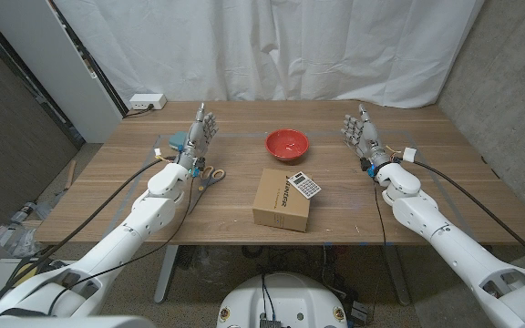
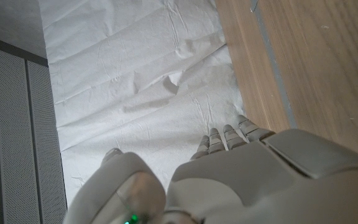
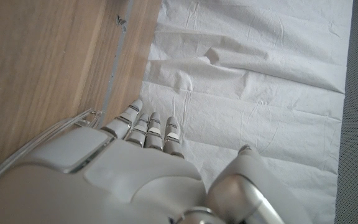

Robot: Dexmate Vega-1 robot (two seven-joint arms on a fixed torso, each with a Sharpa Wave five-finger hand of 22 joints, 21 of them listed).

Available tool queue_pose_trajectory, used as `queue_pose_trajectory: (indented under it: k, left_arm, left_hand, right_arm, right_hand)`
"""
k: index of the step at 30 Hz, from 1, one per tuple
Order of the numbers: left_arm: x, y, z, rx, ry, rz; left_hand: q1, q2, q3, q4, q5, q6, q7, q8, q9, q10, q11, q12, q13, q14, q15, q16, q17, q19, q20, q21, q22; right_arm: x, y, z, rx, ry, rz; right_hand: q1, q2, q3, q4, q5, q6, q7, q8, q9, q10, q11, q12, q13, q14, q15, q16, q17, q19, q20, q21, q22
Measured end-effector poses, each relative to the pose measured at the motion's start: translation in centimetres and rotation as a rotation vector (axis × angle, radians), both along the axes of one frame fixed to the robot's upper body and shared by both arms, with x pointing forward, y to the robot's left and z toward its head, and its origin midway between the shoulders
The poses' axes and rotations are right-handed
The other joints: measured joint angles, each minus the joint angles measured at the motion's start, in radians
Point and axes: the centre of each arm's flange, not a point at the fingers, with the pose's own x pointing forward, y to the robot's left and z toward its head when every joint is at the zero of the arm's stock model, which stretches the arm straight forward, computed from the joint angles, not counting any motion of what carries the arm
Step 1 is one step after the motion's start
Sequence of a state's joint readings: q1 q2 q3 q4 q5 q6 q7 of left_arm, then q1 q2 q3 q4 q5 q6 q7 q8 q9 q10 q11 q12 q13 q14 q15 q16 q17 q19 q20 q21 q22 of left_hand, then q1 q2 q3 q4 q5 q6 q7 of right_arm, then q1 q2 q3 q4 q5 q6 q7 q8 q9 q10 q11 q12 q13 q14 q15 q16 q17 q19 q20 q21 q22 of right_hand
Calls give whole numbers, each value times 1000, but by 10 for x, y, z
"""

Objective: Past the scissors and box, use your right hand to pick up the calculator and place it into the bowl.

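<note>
White sheeting hangs behind the wooden counter (image 1: 108, 196). On the box (image 1: 283, 201), whose print is too small to read, lies the calculator (image 1: 305, 185); the bowl (image 1: 286, 143) sits beyond it, scissors (image 1: 210, 175) left. Left hand (image 1: 202, 135) and right hand (image 1: 361, 130) stand wide, holding nothing.

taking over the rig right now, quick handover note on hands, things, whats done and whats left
Left hand: open, holds nothing, raised near the scissors.
Right hand: open, holds nothing, raised to the right of the bowl.
Calculator: on the box, at its far right corner, in front of the bowl. Bowl holds nothing.
Done: nothing yet.
Left: right hand picks up the calculator and places it in the bowl.
</note>
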State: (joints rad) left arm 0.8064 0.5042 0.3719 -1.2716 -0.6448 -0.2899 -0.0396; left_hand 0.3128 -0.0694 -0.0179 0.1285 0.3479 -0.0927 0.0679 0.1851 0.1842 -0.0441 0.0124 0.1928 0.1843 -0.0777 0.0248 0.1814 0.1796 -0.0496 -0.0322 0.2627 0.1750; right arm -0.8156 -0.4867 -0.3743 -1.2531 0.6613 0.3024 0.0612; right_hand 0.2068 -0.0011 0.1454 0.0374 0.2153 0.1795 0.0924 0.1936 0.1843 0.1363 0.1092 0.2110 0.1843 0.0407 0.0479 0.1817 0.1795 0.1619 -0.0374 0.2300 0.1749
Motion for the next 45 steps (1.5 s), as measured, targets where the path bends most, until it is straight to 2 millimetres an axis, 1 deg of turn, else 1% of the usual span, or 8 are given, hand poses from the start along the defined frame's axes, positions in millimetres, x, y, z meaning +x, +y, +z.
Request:
queue_pose_trajectory:
  k: [11,17,22,31,36,38,40,45]
  left_arm:
    - [0,1,9,14,-12,4]
    - [-1,-3,12,31,-16,1]
    - [-3,-6,16,42,-18,2]
    - [-8,-14,20,55,-19,4]
    - [-9,-15,19,56,-19,8]
    - [-12,-18,17,57,-20,4]
    - [-14,-19,16,57,-21,2]
    - [-16,-18,14,51,-21,10]
  left_hand:
    - [0,0,0,0,4,0,0,4,0,0,0,0,0,0,0,0,0,0,0,0,0]
    - [5,5,0,0,4,0,0,8,0,1,1,0,0,0,0,4,0,0,0,0,0]
    - [13,13,0,0,8,8,7,8,0,4,4,8,0,1,1,6,0,0,0,0,0]
    - [38,38,8,-8,8,50,8,23,0,45,9,15,0,48,-4,11,0,50,-3,0,0]
    - [38,38,8,-8,11,51,7,23,0,47,11,15,0,48,-4,11,0,51,-3,0,0]
    - [38,38,8,-8,11,51,7,23,0,47,11,15,0,48,-4,11,0,51,-3,0,0]
    - [38,38,4,-12,11,51,7,23,0,47,11,15,0,48,-4,11,0,51,-3,0,0]
    - [47,39,4,-12,11,51,7,23,0,47,11,15,0,48,-4,11,0,50,-3,0,0]
  right_arm:
    - [2,3,1,6,-12,22]
    - [-1,2,0,2,-21,30]
    - [-5,-2,0,5,-29,38]
    - [-21,-7,-1,-2,-49,49]
    - [-31,-10,-4,-8,-49,47]
    - [-34,-10,-4,-13,-52,48]
    - [-41,-10,-2,-24,-61,54]
    - [-49,-11,-4,-32,-52,46]
  right_hand:
    - [0,0,0,0,0,0,0,3,0,9,-2,0,0,5,5,0,0,3,-4,0,0]
    - [0,0,0,0,0,5,-5,3,0,14,4,4,0,6,6,4,0,9,2,0,0]
    - [5,5,4,-4,0,15,-4,3,0,26,-3,8,0,14,7,7,0,18,0,0,5]
    - [15,7,7,-7,0,23,-13,3,0,45,-9,9,0,37,-2,11,0,36,0,0,5]
    - [29,17,11,-17,0,29,-18,3,0,65,-11,15,0,61,-4,15,0,50,-1,0,5]
    - [33,12,14,-20,0,35,-16,3,0,79,-15,23,0,76,-4,18,0,59,-2,0,5]
    - [34,13,14,-19,0,41,-20,10,0,87,-20,23,0,85,-4,18,0,66,-2,2,5]
    - [38,17,16,-23,0,45,-23,10,0,93,-14,31,0,91,-9,22,0,75,-4,8,5]
